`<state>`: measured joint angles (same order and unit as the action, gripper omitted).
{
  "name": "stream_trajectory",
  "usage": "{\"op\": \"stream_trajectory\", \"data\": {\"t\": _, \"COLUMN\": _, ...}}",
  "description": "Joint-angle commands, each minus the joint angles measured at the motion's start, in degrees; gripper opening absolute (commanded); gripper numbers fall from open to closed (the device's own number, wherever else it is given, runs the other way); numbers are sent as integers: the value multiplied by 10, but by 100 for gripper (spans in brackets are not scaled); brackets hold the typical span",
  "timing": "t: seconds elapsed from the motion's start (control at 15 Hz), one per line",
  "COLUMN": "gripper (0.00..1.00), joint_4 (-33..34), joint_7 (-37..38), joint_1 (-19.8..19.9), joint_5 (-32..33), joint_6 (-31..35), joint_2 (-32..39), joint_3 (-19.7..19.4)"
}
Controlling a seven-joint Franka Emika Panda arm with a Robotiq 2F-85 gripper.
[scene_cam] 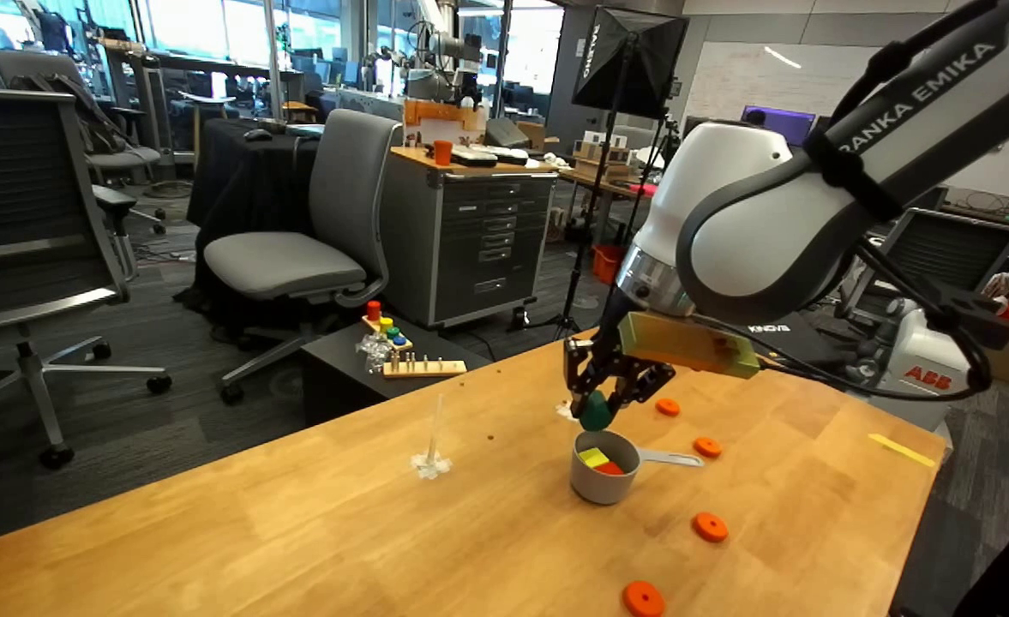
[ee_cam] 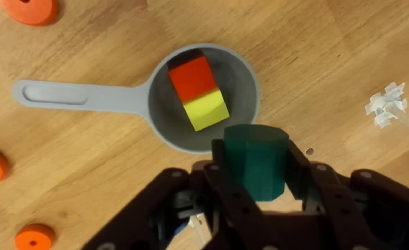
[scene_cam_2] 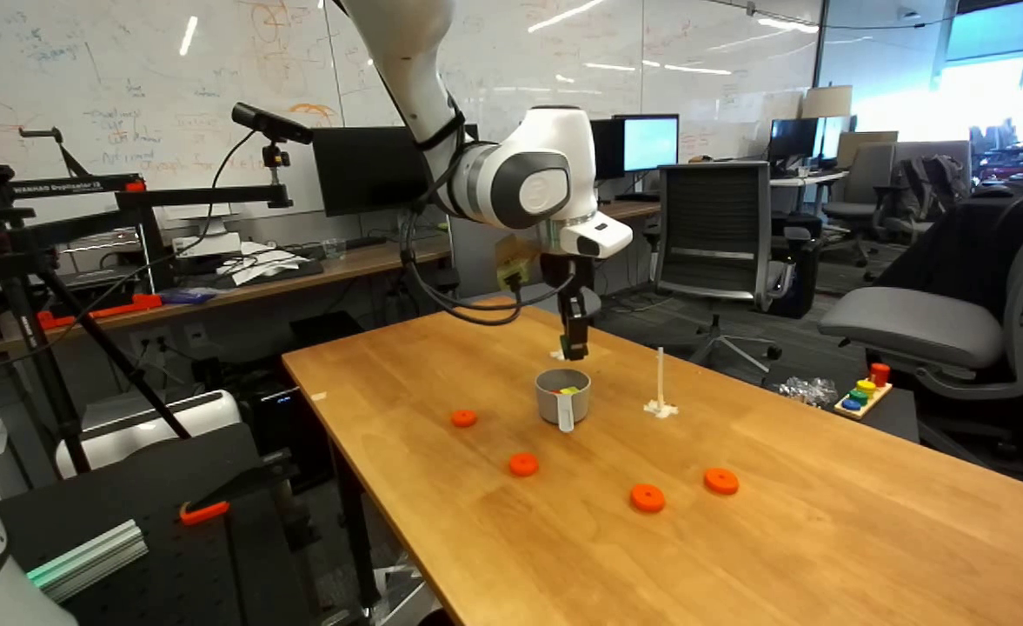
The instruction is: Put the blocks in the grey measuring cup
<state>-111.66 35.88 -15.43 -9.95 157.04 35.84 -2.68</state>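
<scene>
- Up near the rim of the grey measuring cup (scene_cam: 600,488), and what a delicate spot, hung a faceted green block (ee_cam: 256,163), pinched in the end effector (scene_cam: 597,410).
- Two were home already: the red block (ee_cam: 193,79) and the yellow block (ee_cam: 207,110), side by side inside the cup, which stood upright on the surface (scene_cam: 324,531).
- Now for the danger: the green block looked nearer the rim than the middle, though the wrist view's angle made that hard to judge.
- Let go there, and it could have clipped the rim and bounced onto the surface, perhaps toward the orange discs (scene_cam_2: 523,465).
- Lowered off-centre while pinched, it might have shoved the wall and skidded or tipped the cup.
- Even a well-aimed drop, if too high, risked a bounce off the yellow block.
</scene>
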Motion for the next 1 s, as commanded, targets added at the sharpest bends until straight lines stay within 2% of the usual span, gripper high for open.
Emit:
{"op": "stream_trajectory", "data": {"t": 0.0, "gripper": 18, "joint_4": -32, "joint_7": 6, "joint_1": 9, "joint_5": -21, "joint_6": 13, "joint_2": -22, "joint_3": 9}}
{"op": "stream_trajectory", "data": {"t": 0.2, "gripper": 68, "joint_4": -39, "joint_7": 5, "joint_1": 12, "joint_5": -27, "joint_6": 13, "joint_2": -21, "joint_3": 10}}
{"op": "stream_trajectory", "data": {"t": 0.47, "gripper": 98, "joint_4": -43, "joint_7": 5, "joint_1": 17, "joint_5": -37, "joint_6": 8, "joint_2": -21, "joint_3": 13}}
{"op": "stream_trajectory", "data": {"t": 0.93, "gripper": 100, "joint_4": -26, "joint_7": -4, "joint_1": 9, "joint_5": -22, "joint_6": 27, "joint_2": -13, "joint_3": 5}}
